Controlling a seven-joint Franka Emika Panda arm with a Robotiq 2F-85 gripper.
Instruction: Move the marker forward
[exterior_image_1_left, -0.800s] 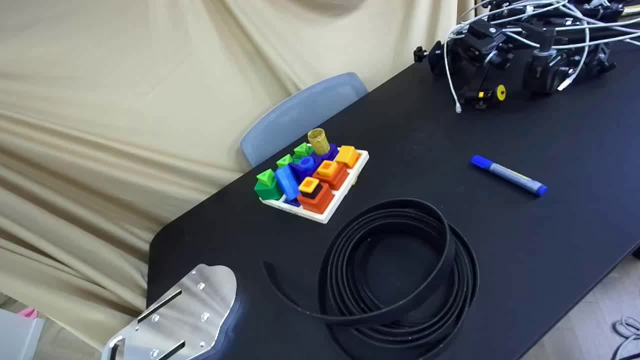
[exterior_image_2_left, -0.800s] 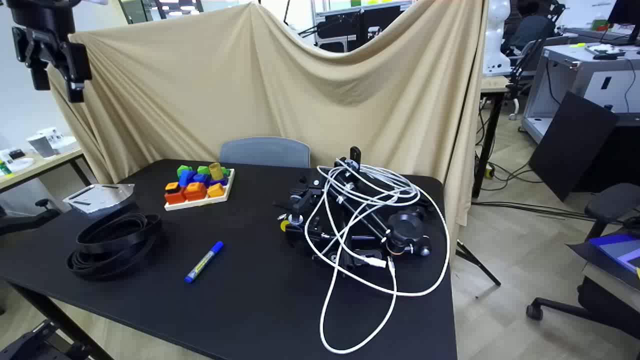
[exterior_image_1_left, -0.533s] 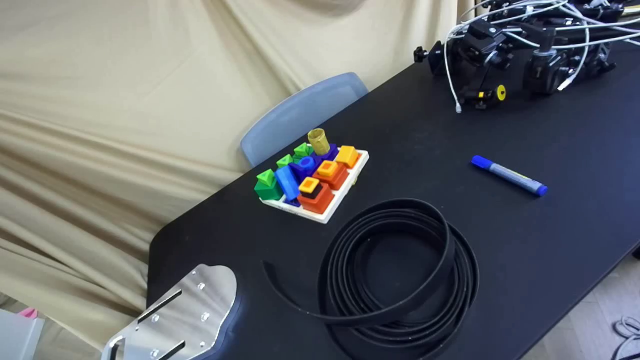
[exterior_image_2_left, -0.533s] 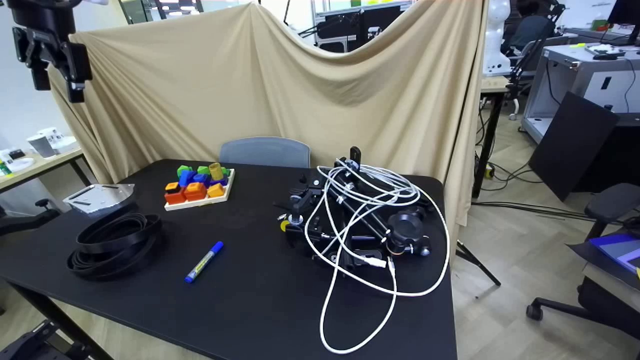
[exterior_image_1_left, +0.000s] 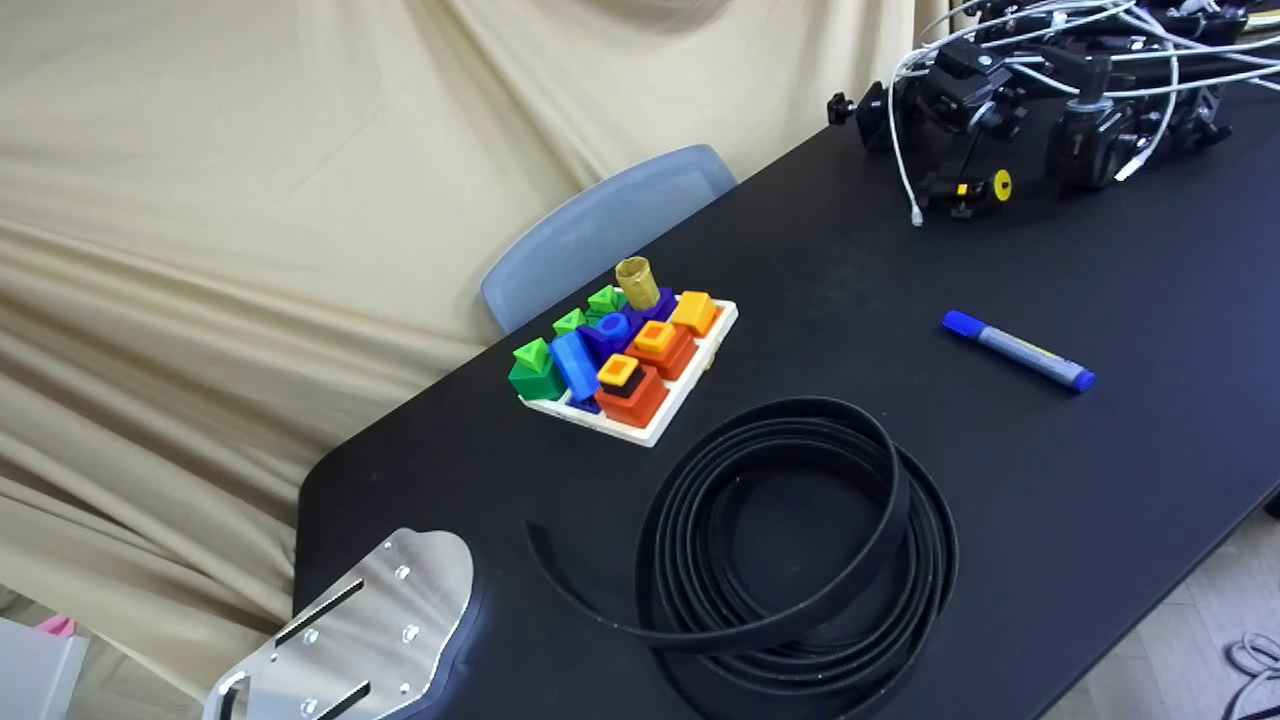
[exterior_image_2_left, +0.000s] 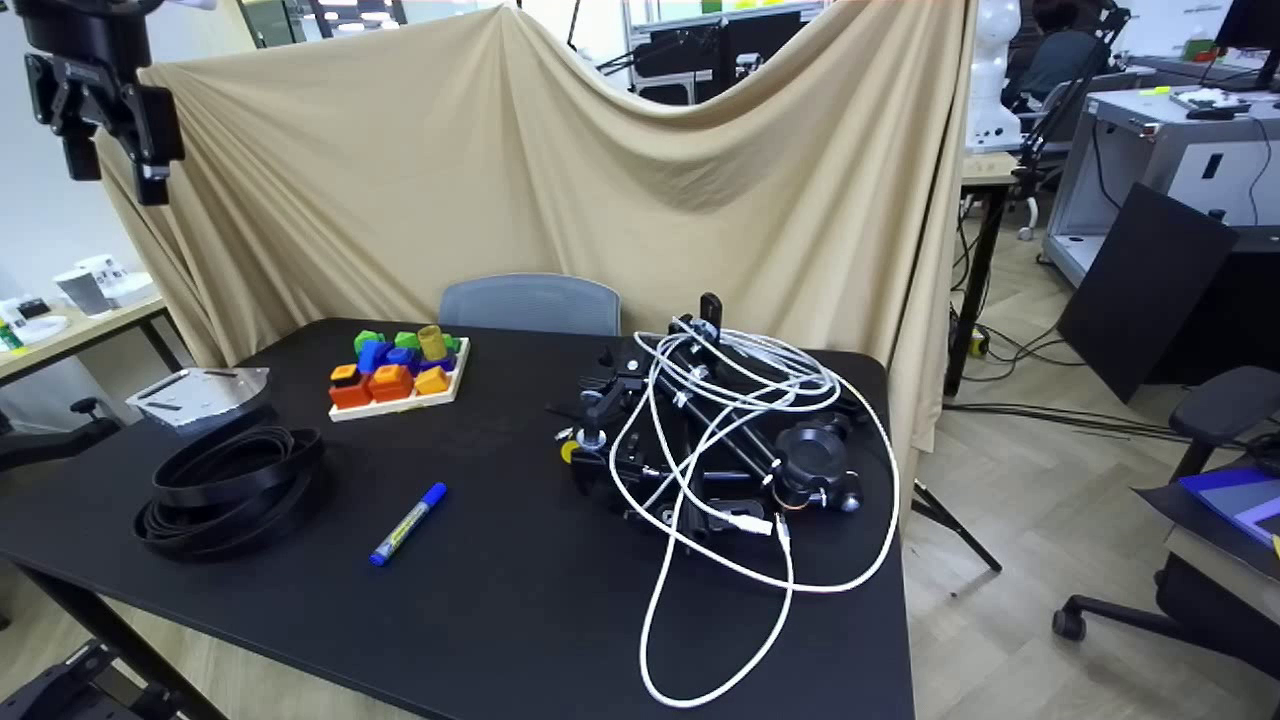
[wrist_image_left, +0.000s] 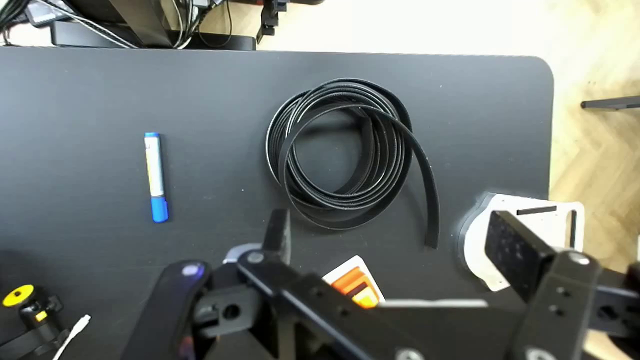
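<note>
The marker has a blue cap, a blue end and a pale barrel. It lies flat on the black table in both exterior views, as the marker (exterior_image_1_left: 1018, 350) and the marker (exterior_image_2_left: 408, 524). In the wrist view the marker (wrist_image_left: 156, 176) is left of the jaws, its cap toward the picture's bottom. My gripper (exterior_image_2_left: 117, 180) hangs high above the table at the upper left of an exterior view, well away from the marker. In the wrist view the gripper (wrist_image_left: 392, 237) has its fingers wide apart with nothing between them. It is out of the frame in an exterior view.
A coil of black strap (wrist_image_left: 345, 205) lies beside the marker. A block tray (exterior_image_2_left: 400, 402) with coloured blocks stands near the chair (exterior_image_2_left: 530, 305). A metal plate (exterior_image_1_left: 370, 630) lies at the table's end. Black stands (exterior_image_2_left: 700, 450) with white cables (exterior_image_2_left: 655, 640) lie at the opposite end.
</note>
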